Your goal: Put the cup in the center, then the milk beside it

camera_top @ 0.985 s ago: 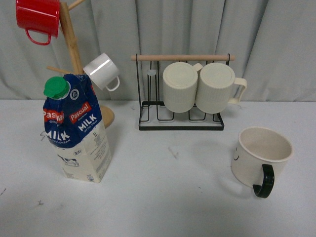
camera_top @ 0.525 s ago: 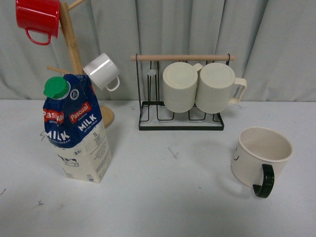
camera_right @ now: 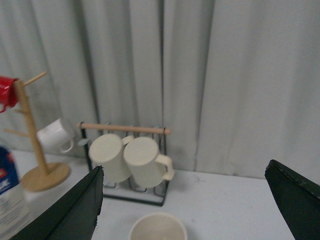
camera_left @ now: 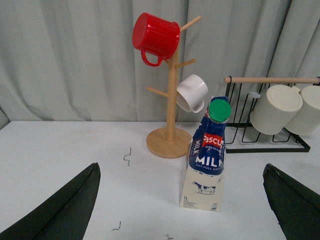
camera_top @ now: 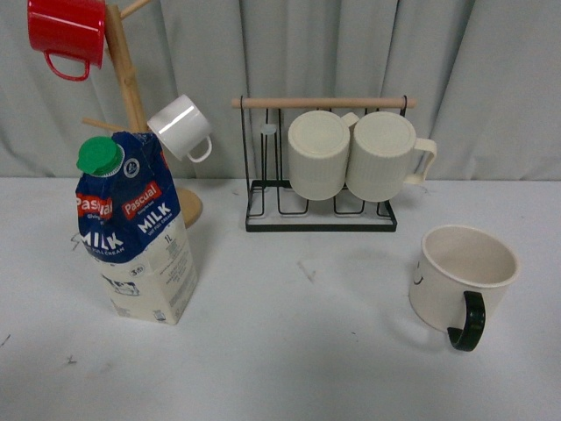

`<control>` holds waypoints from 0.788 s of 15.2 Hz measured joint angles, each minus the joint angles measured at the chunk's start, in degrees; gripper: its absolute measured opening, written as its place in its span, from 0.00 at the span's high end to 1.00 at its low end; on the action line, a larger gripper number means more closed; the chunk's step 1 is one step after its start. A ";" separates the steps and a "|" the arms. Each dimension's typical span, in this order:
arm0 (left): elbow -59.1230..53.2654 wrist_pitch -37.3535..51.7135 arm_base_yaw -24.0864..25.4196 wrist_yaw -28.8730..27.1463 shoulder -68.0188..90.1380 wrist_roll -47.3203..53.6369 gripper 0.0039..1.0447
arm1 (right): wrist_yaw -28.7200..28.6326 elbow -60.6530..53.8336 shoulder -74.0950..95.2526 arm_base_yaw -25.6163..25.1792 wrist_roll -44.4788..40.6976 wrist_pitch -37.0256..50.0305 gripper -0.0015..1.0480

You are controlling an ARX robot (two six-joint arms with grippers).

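Observation:
The cup [camera_top: 462,278], cream-white with a black handle toward the camera, stands upright at the table's right side; its rim [camera_right: 158,227] shows low in the right wrist view. The milk [camera_top: 136,230], a blue and cream carton with a green cap, stands upright at the left and also appears in the left wrist view [camera_left: 206,160]. Neither arm shows in the front view. My left gripper [camera_left: 182,205] is open, its fingers wide on either side of the carton but well short of it. My right gripper [camera_right: 185,207] is open higher than the cup and short of it.
A wooden mug tree [camera_top: 131,96] behind the milk holds a red mug [camera_top: 67,33] and a small white mug [camera_top: 181,127]. A black wire rack [camera_top: 321,210] at the back centre holds two ribbed cream mugs [camera_top: 351,154]. Grey curtain behind.

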 joint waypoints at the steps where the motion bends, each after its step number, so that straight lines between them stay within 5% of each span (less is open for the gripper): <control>1: 0.00 -0.02 0.00 0.02 0.00 0.00 0.06 | 4.74 5.11 10.67 1.05 0.42 5.79 0.06; 5: 0.00 0.00 0.00 0.02 0.00 0.00 0.06 | 16.59 24.70 41.94 4.87 5.18 -4.11 0.06; 8: 0.00 -0.02 0.00 0.02 0.00 0.00 0.06 | 17.62 34.34 53.20 10.34 7.78 -15.98 0.06; 12: 0.00 -0.02 0.00 0.02 0.00 0.00 0.06 | 18.21 40.89 59.63 11.21 8.79 -26.88 0.06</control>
